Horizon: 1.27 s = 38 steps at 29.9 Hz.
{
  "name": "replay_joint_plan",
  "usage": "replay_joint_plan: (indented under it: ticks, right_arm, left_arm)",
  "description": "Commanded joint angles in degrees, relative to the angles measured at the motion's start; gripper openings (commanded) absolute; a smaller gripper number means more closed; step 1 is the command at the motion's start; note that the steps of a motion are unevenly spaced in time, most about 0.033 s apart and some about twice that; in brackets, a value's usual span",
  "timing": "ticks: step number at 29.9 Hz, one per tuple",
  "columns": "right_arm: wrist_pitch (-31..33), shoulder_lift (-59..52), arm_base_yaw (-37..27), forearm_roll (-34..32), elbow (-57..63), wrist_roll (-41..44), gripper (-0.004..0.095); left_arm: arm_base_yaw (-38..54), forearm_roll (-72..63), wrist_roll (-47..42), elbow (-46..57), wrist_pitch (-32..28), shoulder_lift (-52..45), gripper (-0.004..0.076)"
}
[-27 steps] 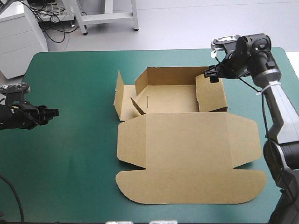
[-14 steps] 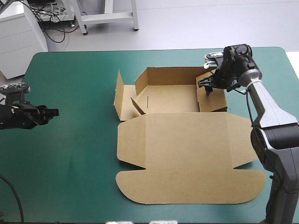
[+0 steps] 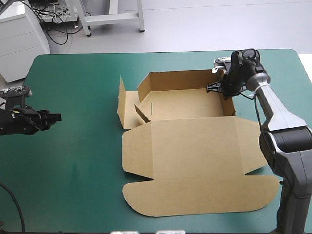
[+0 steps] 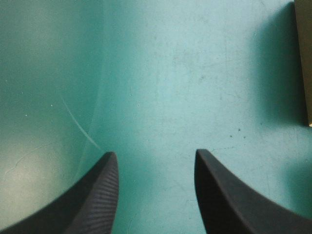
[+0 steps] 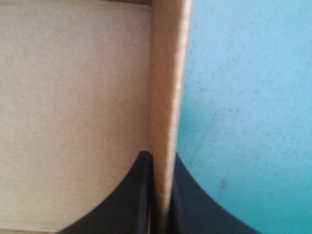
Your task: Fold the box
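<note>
The brown box [image 3: 180, 105] lies mid-table as an open tray with its lid [image 3: 195, 161] flat toward the near edge. Its back wall and right wall stand upright, while the left flap [image 3: 124, 103] leans outward. My right gripper [image 3: 220, 88] is at the tray's far right corner, shut on the right wall. In the right wrist view the black fingers [image 5: 160, 156] pinch that wall [image 5: 168, 73] edge-on, with the tray floor [image 5: 73, 97] to one side. My left gripper [image 3: 57, 117] hovers open over the teal-green cover far left of the box. Nothing is between its fingers [image 4: 155, 153].
A strip of teal-green cover [image 3: 87, 122] separates the left gripper from the box's left flap. An edge of the box [image 4: 303, 58] shows ahead of the left gripper. The table's far edge [image 3: 195, 50] runs close behind the right gripper.
The right gripper came down from beyond the far right corner onto the right wall and shut on it. That wall now stands straighter. The box turned slightly. The left arm stayed still.
</note>
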Motion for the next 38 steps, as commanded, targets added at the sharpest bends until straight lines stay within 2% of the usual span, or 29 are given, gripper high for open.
replay_joint_plan:
  ticks: [1,14,22,26,32,38]
  right_arm:
    - [-0.22,-3.08,-0.13,-0.97,-1.4,0.65,-0.0018]
    - [1.22,-3.29,-0.13,-0.01,-1.4,0.99,-0.0018]
    - [-1.57,-6.64,-1.04,-1.39,-1.4,-0.47,-0.0018]
    - [-3.39,-8.89,-2.72,2.2,-1.4,-2.11,-0.0018]
    - [-5.3,-12.5,-4.66,8.61,-1.53,-5.36,-0.0018]
    - [-5.67,-15.02,-4.82,17.54,-1.53,-8.76,-0.0018]
  left_arm:
    - [0.01,-1.57,0.0,-1.24,-2.28,-1.38,0.0344]
    - [0.01,-1.57,0.0,-1.24,-1.84,-1.38,0.0344]
    - [0.01,-1.97,0.19,-1.24,-2.49,-1.38,0.0344]
    - [0.01,-4.14,0.19,-1.24,-4.65,-0.27,0.0344]
    - [0.01,-6.26,1.54,-1.24,-4.8,4.99,0.0344]
    - [0.01,-17.56,9.11,-1.24,-5.81,9.92,0.0344]
